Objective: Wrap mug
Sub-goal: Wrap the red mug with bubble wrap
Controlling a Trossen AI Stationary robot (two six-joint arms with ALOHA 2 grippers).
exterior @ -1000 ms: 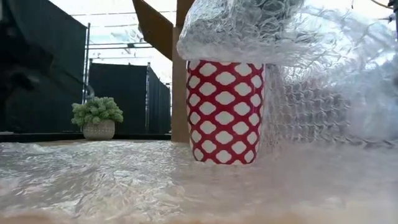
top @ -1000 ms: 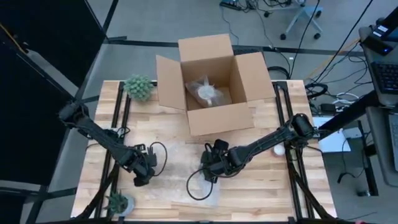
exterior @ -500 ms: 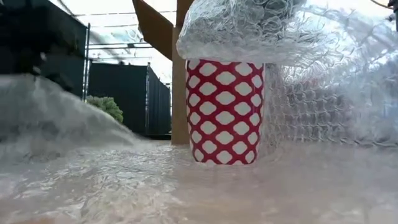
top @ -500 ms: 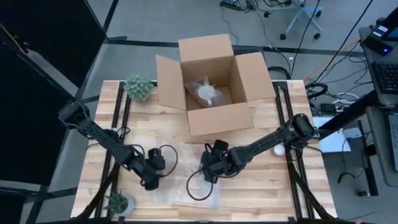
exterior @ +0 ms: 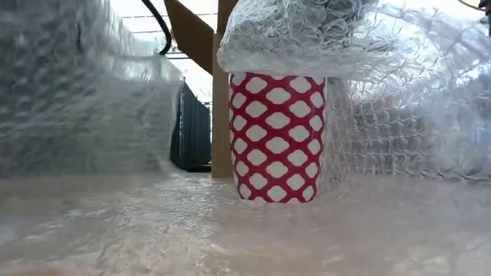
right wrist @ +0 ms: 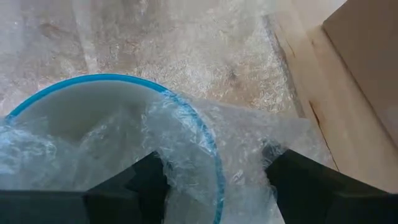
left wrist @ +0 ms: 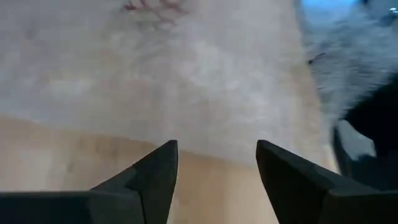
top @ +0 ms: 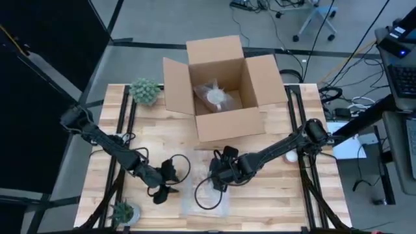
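- Since the earlier frames, the left gripper (top: 164,188) has swung rightward across the lower middle of the high view, toward the mug, dragging the bubble wrap (exterior: 84,92) with it; in the low view that wrap now rises as a wall across the left half of the picture, hiding the small potted plant that showed there a second ago; the right gripper (top: 220,179) has not shifted
- Progress, as a judgement: roughly half done; one flap of wrap is already draped over the top and right side of the mug (exterior: 278,138), the left flap is lifted but not yet against it, and closing it round the body is still to do
- Mug sits at centre of the low view, upright on the wrap, a straight-sided cup in glossy red with a white lattice of rounded diamonds; the right wrist view shows its blue rim (right wrist: 186,118) and pale inside under crinkled film
- Left fingers (left wrist: 143,180) stand moderately apart in their wrist view, with pale wrap beyond them; whether they pinch an edge cannot be told
- Right fingers (right wrist: 298,180) are spread wide either side of the mug's rim, pressing wrap over it
- Wrap is clear, dimpled and soft, lying in loose folds on the light wooden table (top: 292,195)
- An open cardboard box (top: 221,88) stands at upper centre of the high view with one wrapped bundle inside
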